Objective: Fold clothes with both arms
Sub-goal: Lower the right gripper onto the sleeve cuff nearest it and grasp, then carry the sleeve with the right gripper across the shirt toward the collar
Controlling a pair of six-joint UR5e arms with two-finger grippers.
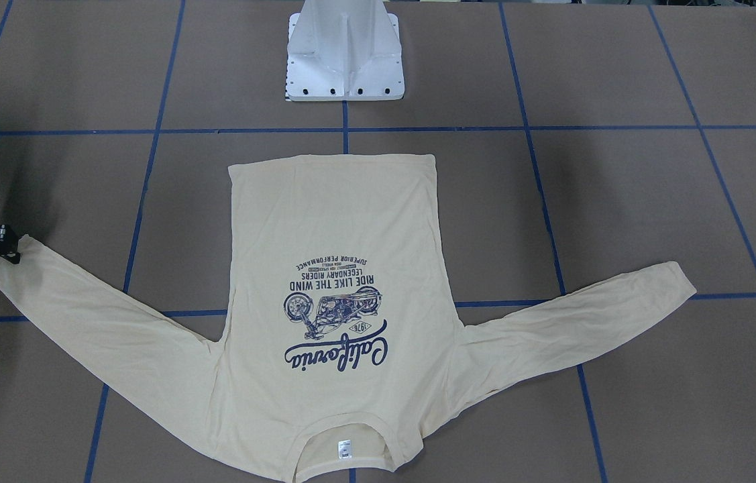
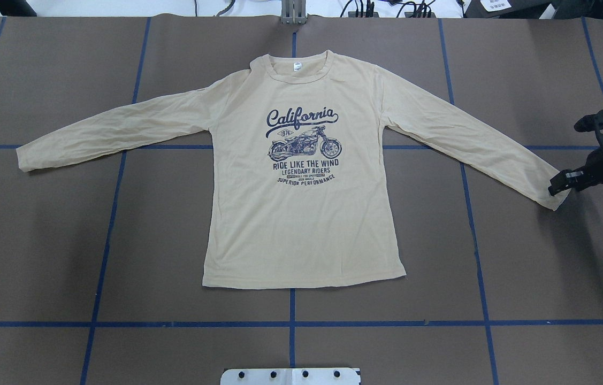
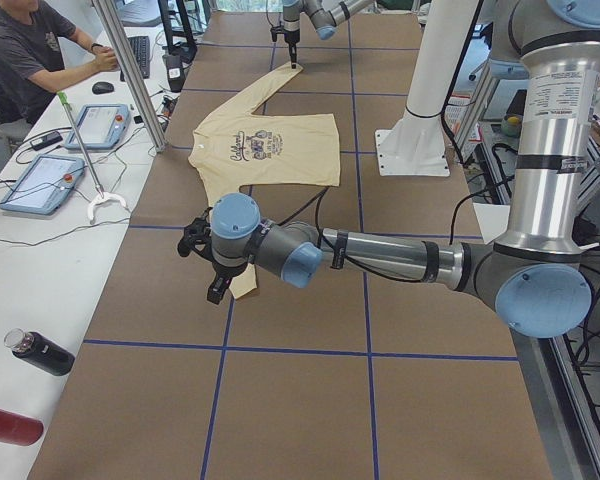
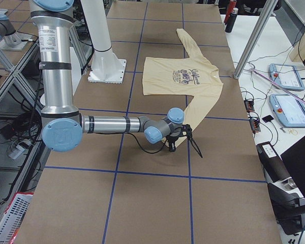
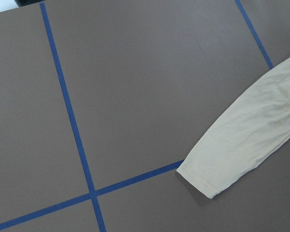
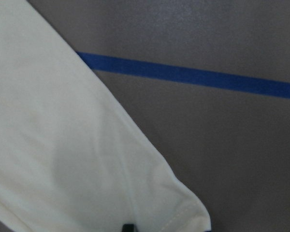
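Long-sleeved T-shirt (image 2: pixel 301 214) lies flat, print up, hem toward the pedestal base (image 1: pixel 344 60). My right gripper (image 2: pixel 556 187) is at one cuff and my left gripper (image 3: pixel 213 292) is near the other. I cannot tell the jaw state of either.

Bare brown table (image 2: pixel 66 240) lies open on all sides of the T-shirt (image 2: pixel 301 214). Beyond its hem, well apart, stands the white pedestal base (image 2: pixel 290 376); the right gripper (image 2: pixel 559 186) sits at one sleeve cuff.

Even bright light; close-up possibly soft.
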